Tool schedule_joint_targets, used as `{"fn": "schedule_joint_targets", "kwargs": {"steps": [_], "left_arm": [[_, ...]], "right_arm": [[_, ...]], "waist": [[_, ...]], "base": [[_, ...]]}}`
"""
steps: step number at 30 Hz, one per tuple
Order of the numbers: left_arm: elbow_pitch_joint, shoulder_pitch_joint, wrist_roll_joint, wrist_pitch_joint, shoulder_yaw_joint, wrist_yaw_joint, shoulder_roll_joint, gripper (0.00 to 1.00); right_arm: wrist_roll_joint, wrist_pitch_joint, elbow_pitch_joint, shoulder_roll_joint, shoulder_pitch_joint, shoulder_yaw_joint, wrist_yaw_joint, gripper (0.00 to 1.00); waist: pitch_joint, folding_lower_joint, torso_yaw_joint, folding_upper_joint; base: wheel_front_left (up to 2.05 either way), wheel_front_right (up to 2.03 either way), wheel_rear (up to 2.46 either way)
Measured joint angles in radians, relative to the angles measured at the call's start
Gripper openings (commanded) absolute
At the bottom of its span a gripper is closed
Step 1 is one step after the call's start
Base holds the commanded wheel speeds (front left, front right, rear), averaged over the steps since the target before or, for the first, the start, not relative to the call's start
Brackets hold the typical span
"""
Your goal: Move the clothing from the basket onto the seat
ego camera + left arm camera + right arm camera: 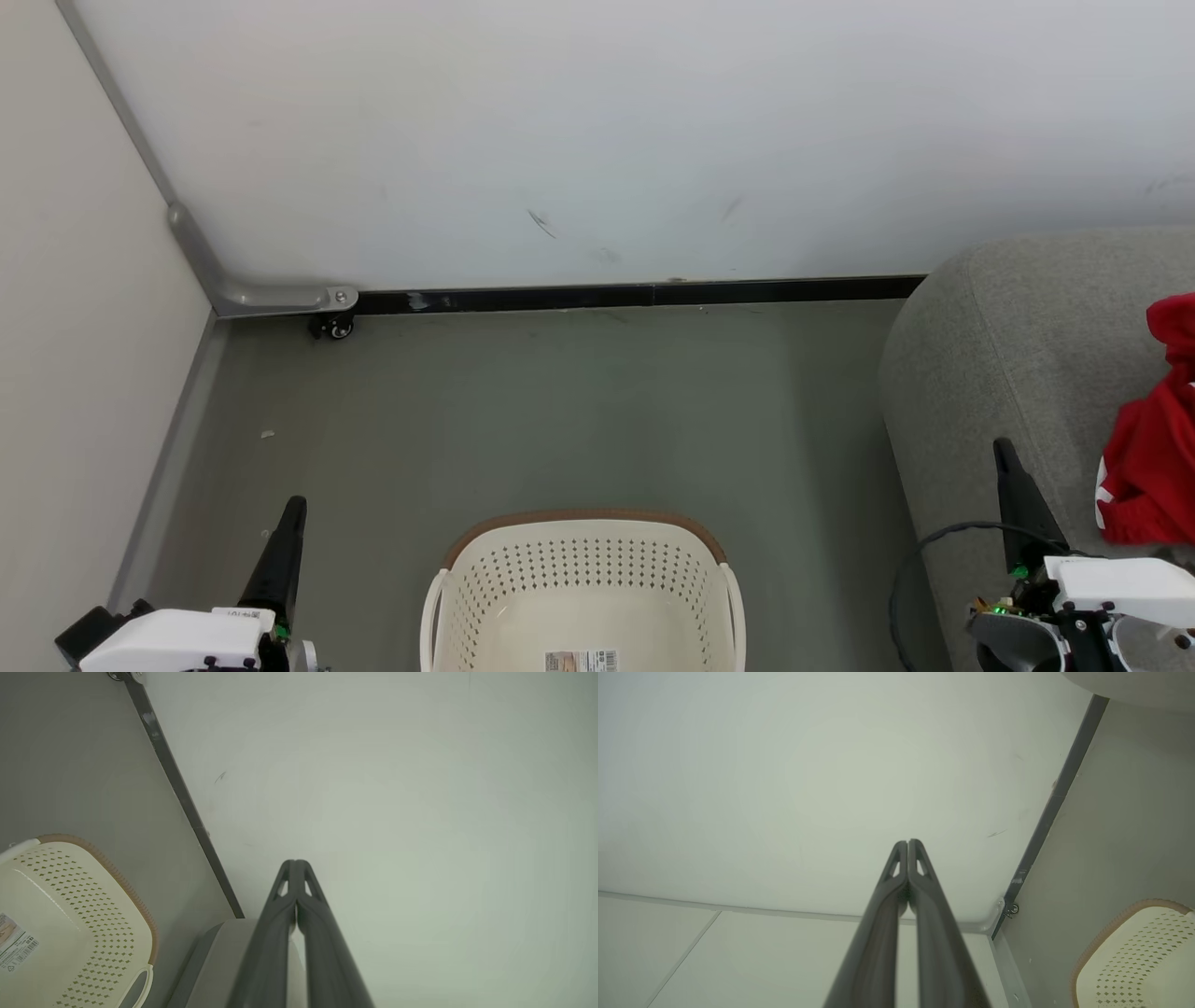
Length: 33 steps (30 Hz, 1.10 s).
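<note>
The cream-white basket (583, 588) with its brown rim stands on the floor at the bottom centre, and a label shows on its bare floor. Red clothing (1153, 467) with white trim lies bunched on the grey seat (1008, 355) at the right edge. My left gripper (291, 511) is shut and holds nothing, left of the basket. My right gripper (1006, 455) is shut and holds nothing, over the seat's front, just left of the clothing. In the wrist views both pairs of fingers, the left gripper (295, 863) and the right gripper (907, 843), are pressed together, pointing at the wall, with the basket (70, 924) (1139, 961) at the side.
A white wall (597, 140) with a black baseboard (644, 295) closes off the grey floor (560, 411) ahead. A pale panel runs along the left, with a metal bracket and small caster (333, 326) in the corner. A dark cable (920, 551) loops beside the right arm.
</note>
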Motion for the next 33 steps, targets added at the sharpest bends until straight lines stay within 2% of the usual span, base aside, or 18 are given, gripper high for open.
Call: {"fn": "schedule_joint_targets", "kwargs": {"steps": [11,33], "left_arm": [[-0.002,-0.013,-0.105,0.026,0.031,-0.035,-0.015,0.0],[-0.002,-0.021,-0.11,0.026,0.032,-0.035,-0.02,0.0]], "right_arm": [[0.113,0.012,-0.01,0.0,0.0,-0.024,0.0,0.0],[0.115,0.015,-0.014,0.0,-0.005,-0.025,0.0,0.0]], "waist": [[0.004,-0.0002,-0.001,0.0],[0.004,-0.0002,-0.001,0.0]], "base": [[0.0,0.0,0.0],[0.0,0.0,0.0]]}}
